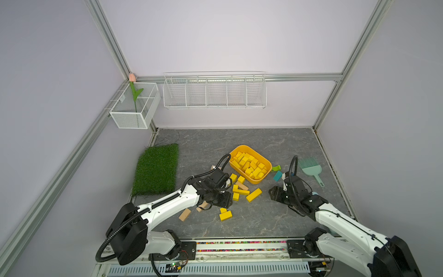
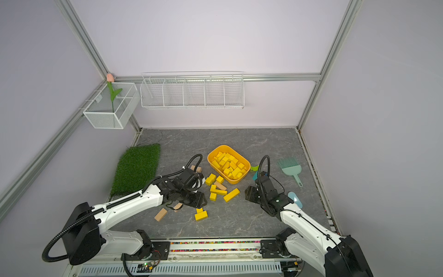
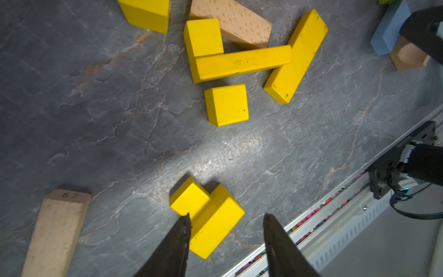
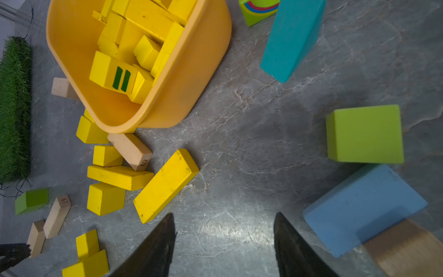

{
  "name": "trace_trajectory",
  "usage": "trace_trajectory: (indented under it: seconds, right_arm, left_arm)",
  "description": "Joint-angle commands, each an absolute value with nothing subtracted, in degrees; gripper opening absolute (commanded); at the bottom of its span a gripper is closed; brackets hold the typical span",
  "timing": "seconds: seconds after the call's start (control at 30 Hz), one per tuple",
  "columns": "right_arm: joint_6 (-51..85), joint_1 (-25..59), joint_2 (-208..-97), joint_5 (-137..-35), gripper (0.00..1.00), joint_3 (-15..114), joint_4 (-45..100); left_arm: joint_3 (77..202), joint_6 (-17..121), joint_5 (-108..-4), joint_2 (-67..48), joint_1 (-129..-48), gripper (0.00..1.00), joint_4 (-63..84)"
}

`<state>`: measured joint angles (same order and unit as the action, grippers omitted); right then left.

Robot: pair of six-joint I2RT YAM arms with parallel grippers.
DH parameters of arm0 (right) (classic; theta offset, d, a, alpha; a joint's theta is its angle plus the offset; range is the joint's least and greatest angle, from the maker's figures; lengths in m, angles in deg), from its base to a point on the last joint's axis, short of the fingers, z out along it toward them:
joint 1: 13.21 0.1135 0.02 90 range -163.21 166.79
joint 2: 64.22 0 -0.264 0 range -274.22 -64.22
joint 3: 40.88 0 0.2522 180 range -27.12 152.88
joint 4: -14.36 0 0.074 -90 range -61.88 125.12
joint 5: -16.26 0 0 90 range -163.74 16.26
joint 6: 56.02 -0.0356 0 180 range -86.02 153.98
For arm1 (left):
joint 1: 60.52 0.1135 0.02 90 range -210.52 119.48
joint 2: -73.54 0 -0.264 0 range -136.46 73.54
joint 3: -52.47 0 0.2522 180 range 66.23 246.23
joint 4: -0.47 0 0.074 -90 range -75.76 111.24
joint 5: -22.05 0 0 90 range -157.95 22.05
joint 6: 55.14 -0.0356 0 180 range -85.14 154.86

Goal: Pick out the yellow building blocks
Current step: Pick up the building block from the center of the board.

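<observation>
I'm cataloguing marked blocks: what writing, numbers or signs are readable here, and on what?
"67": handwritten on the end of the plain tan wooden bar.
"69", possibly "60": on the end of the shorter plain tan wooden block beside the yellow-orange plastic tub.
Two green stripes, no letters: yellow painted wooden block in the tub.
White lettering on the black metal bracket: too small to read.

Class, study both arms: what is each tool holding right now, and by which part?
Nothing is held. The left tool stands open over two yellow blocks lying on the table; the right tool is open over bare table.
</observation>
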<state>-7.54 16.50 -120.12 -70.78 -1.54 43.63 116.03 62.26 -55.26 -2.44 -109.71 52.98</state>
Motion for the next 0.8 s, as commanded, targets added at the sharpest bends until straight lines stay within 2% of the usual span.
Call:
trace_trajectory:
  seconds: [0.0, 0.23, 0.4, 0.5, 0.6, 0.77]
  right_arm:
    - [-6.6, 16.5, -120.4, -71.4, 0.66, -0.3, 42.4]
    - [-6.6, 16.5, -117.2, -71.2, 0.66, -1.5, 42.2]
    - [-5.9, 16.4, -106.5, -68.3, 0.67, -3.2, 45.3]
    - [0.4, 16.2, -102.1, -61.0, 0.71, 4.4, 56.8]
    - [6.1, 15.8, -103.2, -54.3, 0.70, 14.4, 66.9]
    - [7.6, 15.6, -103.0, -53.3, 0.70, 19.5, 72.8]
  left_arm:
    - [115.7, 65.3, -56.5, -2.6, -109.9, 0.52, 50.2]
    - [120.6, 67.1, -63.0, -8.2, -107.6, 0.52, 50.1]
    - [124.5, 64.1, -63.9, -11.9, -104.2, 0.52, 49.4]
    - [127.4, 61.6, -64.1, -15.6, -103.1, 0.53, 50.7]
    - [129.2, 60.1, -63.2, -19.0, -102.5, 0.53, 50.9]
    - [132.1, 58.3, -63.1, -22.8, -102.4, 0.54, 51.3]
